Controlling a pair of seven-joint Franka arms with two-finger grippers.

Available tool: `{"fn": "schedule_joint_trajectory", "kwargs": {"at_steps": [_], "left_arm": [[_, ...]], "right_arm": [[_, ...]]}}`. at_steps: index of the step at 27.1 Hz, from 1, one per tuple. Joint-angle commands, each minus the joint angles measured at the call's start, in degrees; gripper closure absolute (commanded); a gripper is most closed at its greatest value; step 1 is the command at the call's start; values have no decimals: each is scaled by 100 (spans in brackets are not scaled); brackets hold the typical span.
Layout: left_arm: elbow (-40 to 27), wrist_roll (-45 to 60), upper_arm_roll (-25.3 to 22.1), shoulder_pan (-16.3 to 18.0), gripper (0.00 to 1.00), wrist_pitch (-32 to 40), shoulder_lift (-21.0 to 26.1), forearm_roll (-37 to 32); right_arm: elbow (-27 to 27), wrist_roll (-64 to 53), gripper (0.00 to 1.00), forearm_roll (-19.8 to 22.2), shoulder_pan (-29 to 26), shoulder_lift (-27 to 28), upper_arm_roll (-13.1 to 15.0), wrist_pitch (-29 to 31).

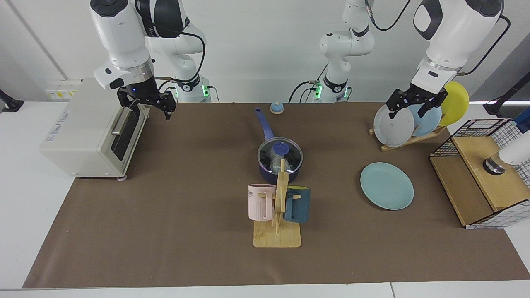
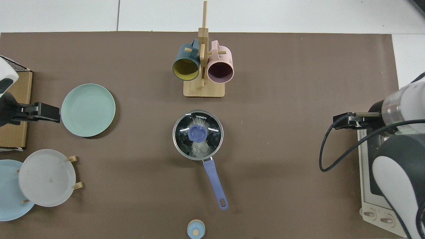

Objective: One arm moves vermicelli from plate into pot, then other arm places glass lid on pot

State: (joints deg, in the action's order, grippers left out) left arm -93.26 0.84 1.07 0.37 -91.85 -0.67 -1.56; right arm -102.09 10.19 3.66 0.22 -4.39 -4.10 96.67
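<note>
A matte brown mat (image 1: 165, 215) covered the white table (image 1: 25, 215), with a plain white wall behind the two arm bases. At the facing view's left edge stood a boxy cream toaster oven (image 1: 83, 132) with a dark glass door. The right gripper (image 1: 145, 106) hung above that oven's door edge, fingers spread apart and empty. The left gripper (image 1: 412, 105) hung in front of the racked plates at the opposite side, fingers likewise parted and holding nothing. A wire-mesh basket (image 1: 488, 169) with wooden panels sat at that far edge. The round, flat teal-green plate (image 1: 386, 186) lay bare on the mat, well apart from the pot. A wooden rack (image 1: 408, 140) held grey, light blue and yellow plates on edge. A wooden mug tree (image 1: 278, 215) carried a ribbed pink mug (image 1: 261, 202) and a dark teal mug (image 1: 297, 204). The dark blue pot (image 2: 198, 135) stood mid-mat, its long straight handle pointing toward the arm bases. The clear glass lid (image 2: 212, 131), metal-rimmed with a blue knob, sat closed on the pot. The white, stringy vermicelli (image 2: 198, 148) lay inside the pot, visible through the glass.
</note>
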Motion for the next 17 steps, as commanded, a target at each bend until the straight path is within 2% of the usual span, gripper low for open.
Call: {"fn": "schedule_joint_trajectory", "kwargs": {"at_steps": [1, 6, 9, 17], "left_arm": [[-43, -23, -1, -2, 0, -79, -65, -125], [-43, -5, -1, -2, 0, -79, -65, -125], [-43, -5, -1, -11, 0, -79, -65, -125], [-43, 4, 8, -20, 0, -79, -65, -125]], "right_arm": [[-48, -333, 1, -103, -145, -27, -56, 176], [654, -333, 1, -41, -136, 403, -56, 150], [1068, -333, 1, -94, -172, 658, -56, -60], [1086, -307, 1, -67, -137, 685, -56, -122]]}}
